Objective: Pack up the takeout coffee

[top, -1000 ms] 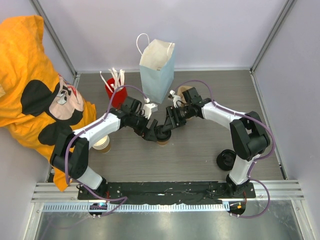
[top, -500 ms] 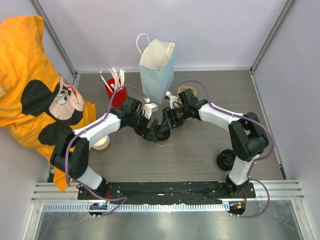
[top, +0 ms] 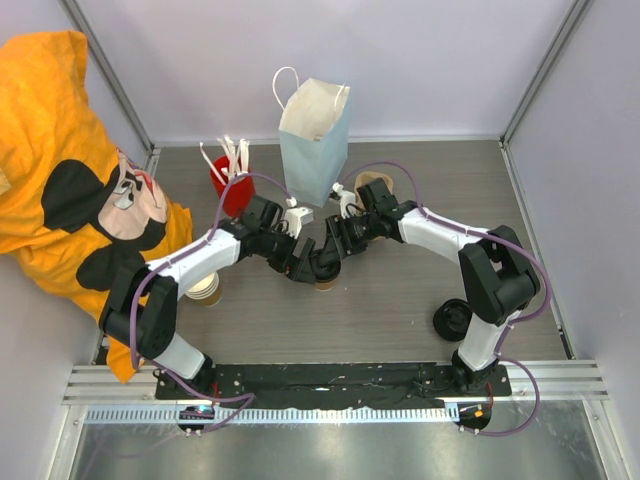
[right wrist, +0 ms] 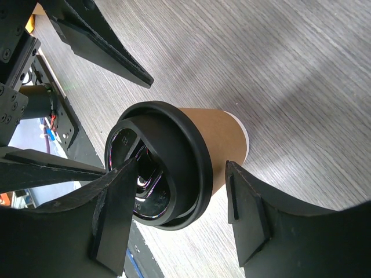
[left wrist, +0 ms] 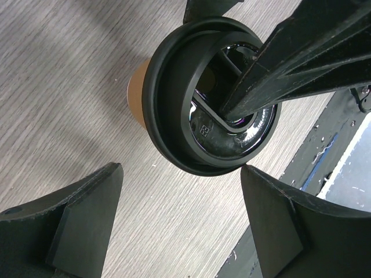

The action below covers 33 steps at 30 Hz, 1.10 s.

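Observation:
The takeout coffee [top: 325,282], a tan-brown paper cup with a black lid, stands upright mid-table in front of the pale blue paper bag [top: 314,140]. My right gripper [top: 335,252] is open at the cup's top. In the right wrist view [right wrist: 181,163] one of its fingers [right wrist: 116,214] lies on the lid [right wrist: 174,145] and the other is beside the cup wall [right wrist: 223,142], a small gap away. My left gripper [top: 303,268] is open and empty. In the left wrist view [left wrist: 181,168] its tips sit just short of the lid [left wrist: 174,98].
A red holder with white sticks [top: 230,178] stands left of the bag. A stack of lidless cups [top: 203,288] is at the left, and another brown cup [top: 372,183] is behind my right arm. Loose black lids [top: 452,320] lie at the right. An orange cloth [top: 70,150] hangs at the left.
My right gripper has shifted a little left and closer over the cup's lid. My left gripper and the cup have stayed put.

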Each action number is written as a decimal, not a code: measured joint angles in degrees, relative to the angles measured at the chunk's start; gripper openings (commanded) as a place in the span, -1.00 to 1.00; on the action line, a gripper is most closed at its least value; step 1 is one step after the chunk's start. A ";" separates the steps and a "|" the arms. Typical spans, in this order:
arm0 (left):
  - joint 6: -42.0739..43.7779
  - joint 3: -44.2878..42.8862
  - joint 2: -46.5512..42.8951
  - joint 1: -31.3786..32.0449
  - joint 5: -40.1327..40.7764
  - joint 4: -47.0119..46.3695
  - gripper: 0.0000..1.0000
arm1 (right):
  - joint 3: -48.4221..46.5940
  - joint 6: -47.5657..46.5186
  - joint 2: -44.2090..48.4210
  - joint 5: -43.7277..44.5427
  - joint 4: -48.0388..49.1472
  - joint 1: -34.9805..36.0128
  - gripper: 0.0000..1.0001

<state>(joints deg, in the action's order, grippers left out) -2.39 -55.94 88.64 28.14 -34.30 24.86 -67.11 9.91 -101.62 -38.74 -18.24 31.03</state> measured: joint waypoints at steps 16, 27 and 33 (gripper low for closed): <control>-2.56 1.53 -0.55 0.24 1.57 -2.99 0.72 | 0.37 0.13 0.13 0.61 1.11 0.11 0.25; -2.91 1.55 -0.39 0.70 3.15 -2.80 0.73 | 1.53 -0.26 1.51 2.93 2.51 1.07 0.23; -1.44 1.31 -0.92 0.37 3.26 -2.38 0.75 | 0.02 -1.73 1.53 3.26 0.35 1.25 0.25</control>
<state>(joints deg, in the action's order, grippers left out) -3.84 -54.63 87.72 28.51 -31.05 22.48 -67.09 8.19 -100.09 -35.48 -17.89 32.27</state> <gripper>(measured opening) 0.874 0.620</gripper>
